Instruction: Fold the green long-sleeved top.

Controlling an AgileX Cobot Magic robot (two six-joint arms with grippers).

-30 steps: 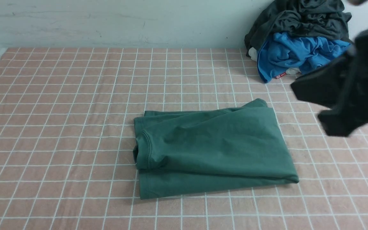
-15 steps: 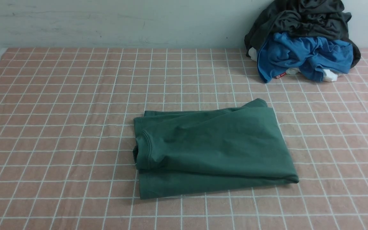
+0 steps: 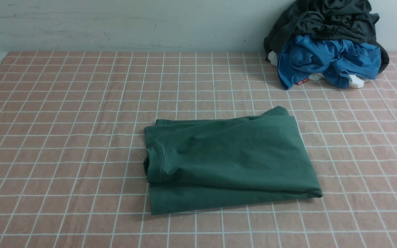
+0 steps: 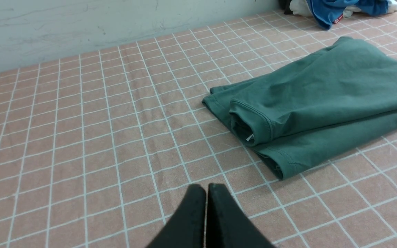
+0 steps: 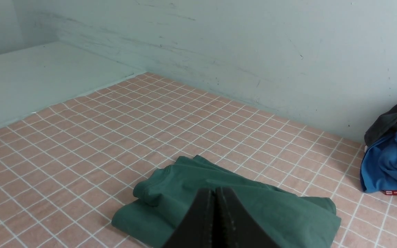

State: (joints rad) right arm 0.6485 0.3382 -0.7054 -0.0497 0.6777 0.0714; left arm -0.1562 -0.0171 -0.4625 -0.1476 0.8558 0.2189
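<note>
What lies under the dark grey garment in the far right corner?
Under the dark grey garment lies a crumpled blue garment, with bits of white fabric showing below. Anything deeper in the pile is covered.

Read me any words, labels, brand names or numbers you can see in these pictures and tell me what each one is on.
Nothing here can be read.
Small red tag with white marks, at the edge of the blue garment in the pile by the wall: too small and blurred to read.
White neck label inside the collar of the green top: only a sliver shows, no text visible.
</note>
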